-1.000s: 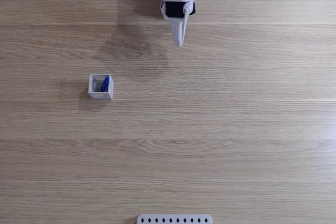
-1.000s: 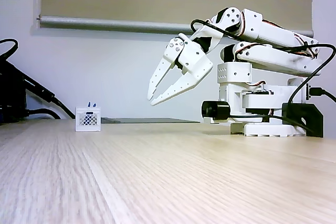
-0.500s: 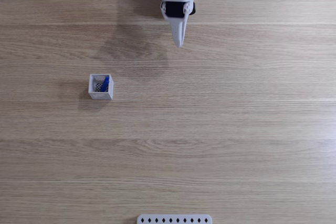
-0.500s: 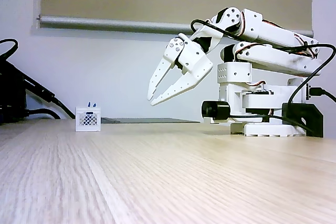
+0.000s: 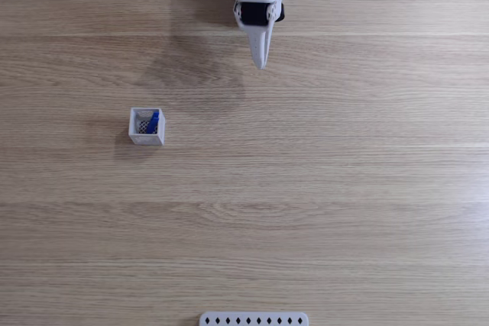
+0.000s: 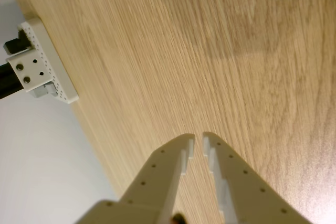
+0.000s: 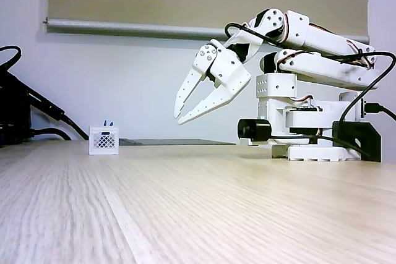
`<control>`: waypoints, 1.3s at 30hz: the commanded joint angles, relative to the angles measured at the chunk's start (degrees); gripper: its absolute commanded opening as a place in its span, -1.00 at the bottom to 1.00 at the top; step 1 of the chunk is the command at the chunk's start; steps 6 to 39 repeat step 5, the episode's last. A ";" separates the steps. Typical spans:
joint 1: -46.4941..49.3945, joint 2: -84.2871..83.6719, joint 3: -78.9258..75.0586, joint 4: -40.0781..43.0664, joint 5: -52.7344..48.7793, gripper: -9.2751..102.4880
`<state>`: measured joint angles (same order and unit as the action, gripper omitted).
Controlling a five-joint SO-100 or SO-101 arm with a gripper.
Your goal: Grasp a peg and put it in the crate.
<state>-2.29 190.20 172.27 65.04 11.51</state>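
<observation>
The gripper (image 7: pixel 178 114) hangs in the air near the arm's base with nothing between its fingers; in the wrist view (image 6: pixel 198 139) the two tips sit almost together, only a narrow slit between them, so I read it as closed and empty. From above (image 5: pixel 261 62) it points toward six o'clock, well apart from everything else on the wooden table (image 5: pixel 344 188).

The crate (image 5: pixel 146 127) sits at about eight o'clock from the gripper in that top-down view, and the blue peg (image 5: pixel 153 121) is already inside it, leaning against the right-hand wall over the dark mesh floor. From the low side view the crate (image 7: pixel 103 140) stands far off at nine o'clock, and two small blue tips of the peg (image 7: pixel 107 122) poke up above its rim.

Judging by that, the placing looks done — what remains is simply parking the arm. Doing it well means keeping the fingers high and tucked back toward the base, away from the crate, so nothing tips it. A white perforated strip (image 5: pixel 254 318) lies at the table's six o'clock edge, clear of any motion.
</observation>
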 commanded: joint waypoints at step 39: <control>-0.35 0.79 -0.97 0.18 0.26 -0.85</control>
